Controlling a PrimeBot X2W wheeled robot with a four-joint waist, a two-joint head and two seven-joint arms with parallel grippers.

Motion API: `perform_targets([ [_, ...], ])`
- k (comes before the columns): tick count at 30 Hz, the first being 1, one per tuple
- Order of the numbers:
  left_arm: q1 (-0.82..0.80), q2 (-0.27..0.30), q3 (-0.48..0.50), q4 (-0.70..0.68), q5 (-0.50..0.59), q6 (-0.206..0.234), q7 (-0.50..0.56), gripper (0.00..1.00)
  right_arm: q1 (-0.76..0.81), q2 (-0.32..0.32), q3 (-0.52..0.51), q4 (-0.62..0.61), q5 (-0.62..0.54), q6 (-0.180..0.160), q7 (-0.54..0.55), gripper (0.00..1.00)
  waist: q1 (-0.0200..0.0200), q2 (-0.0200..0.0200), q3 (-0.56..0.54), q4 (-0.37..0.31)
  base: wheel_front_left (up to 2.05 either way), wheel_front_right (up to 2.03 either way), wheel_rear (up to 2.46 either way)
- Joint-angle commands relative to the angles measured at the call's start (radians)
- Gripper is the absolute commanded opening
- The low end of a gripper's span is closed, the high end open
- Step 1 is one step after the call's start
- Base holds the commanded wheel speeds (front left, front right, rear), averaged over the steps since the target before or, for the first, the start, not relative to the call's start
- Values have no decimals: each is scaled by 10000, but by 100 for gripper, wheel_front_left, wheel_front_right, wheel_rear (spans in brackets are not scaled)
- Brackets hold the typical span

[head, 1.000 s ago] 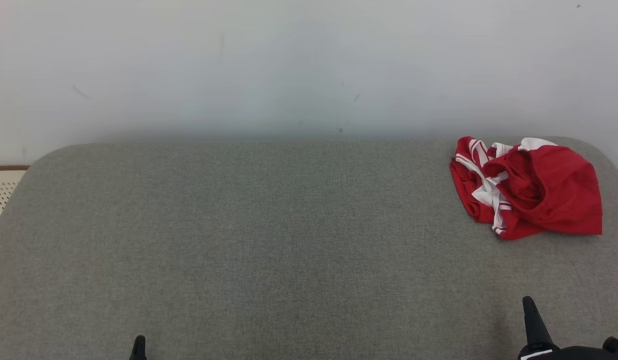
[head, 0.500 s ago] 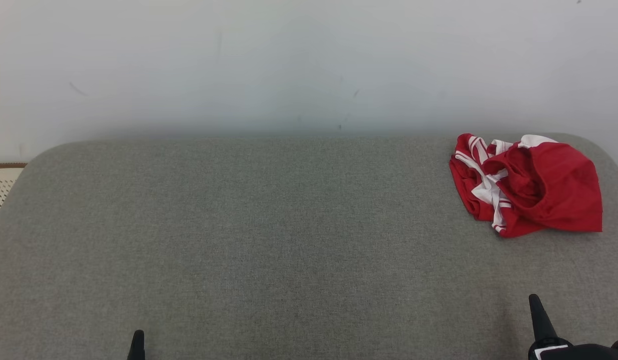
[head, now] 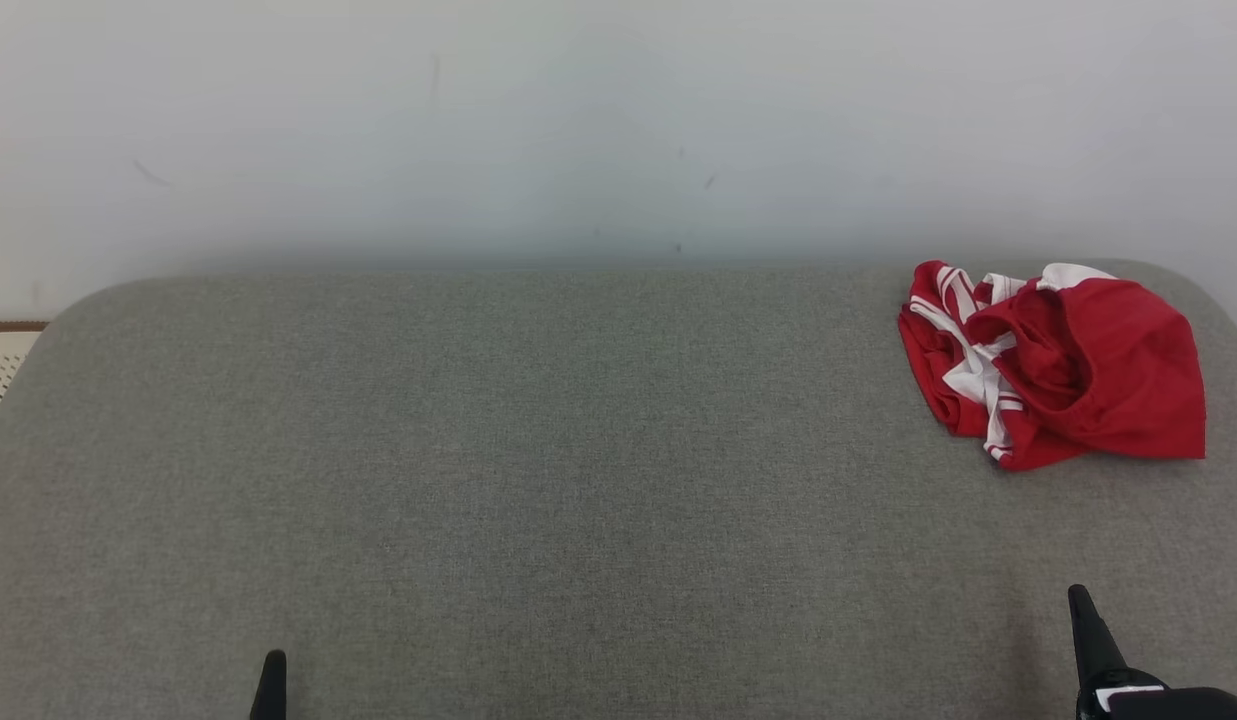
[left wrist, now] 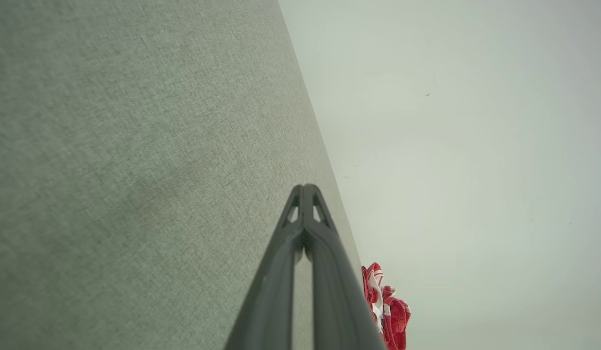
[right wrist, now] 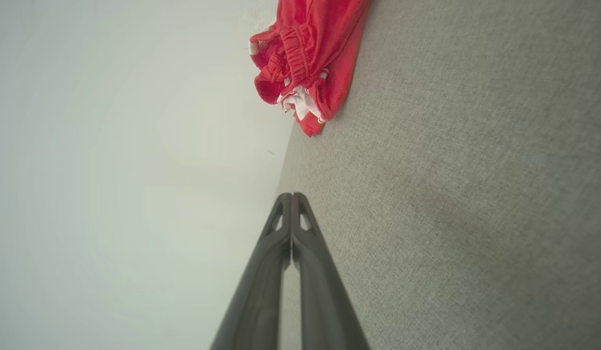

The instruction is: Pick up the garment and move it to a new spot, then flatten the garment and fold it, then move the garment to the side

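Red with white stripes, the garment (head: 1068,370) lies crumpled in a heap at the far right corner of the grey cushion (head: 538,450). I see my left gripper (head: 272,668) and right gripper (head: 1082,608) both clenched, empty, at the near edge.

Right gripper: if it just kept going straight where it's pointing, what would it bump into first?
Probably the red garment: the shut right gripper points roughly at its near edge, over the grey cushion. Height is unclear, so it might pass above it.
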Motion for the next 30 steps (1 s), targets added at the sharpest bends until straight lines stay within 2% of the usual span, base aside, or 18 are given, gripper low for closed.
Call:
perform_targets([
  [1,-155,8,56,9,-296,-88,59,0,-166,10,-75,-19,257,-7,70,0,0,0,10,-4,0,0,0],
  [30,-469,-94,269,321,-2497,-430,564,0,-378,144,-638,252,2516,-8,599,0,0,0,186,-65,0,0,0],
])
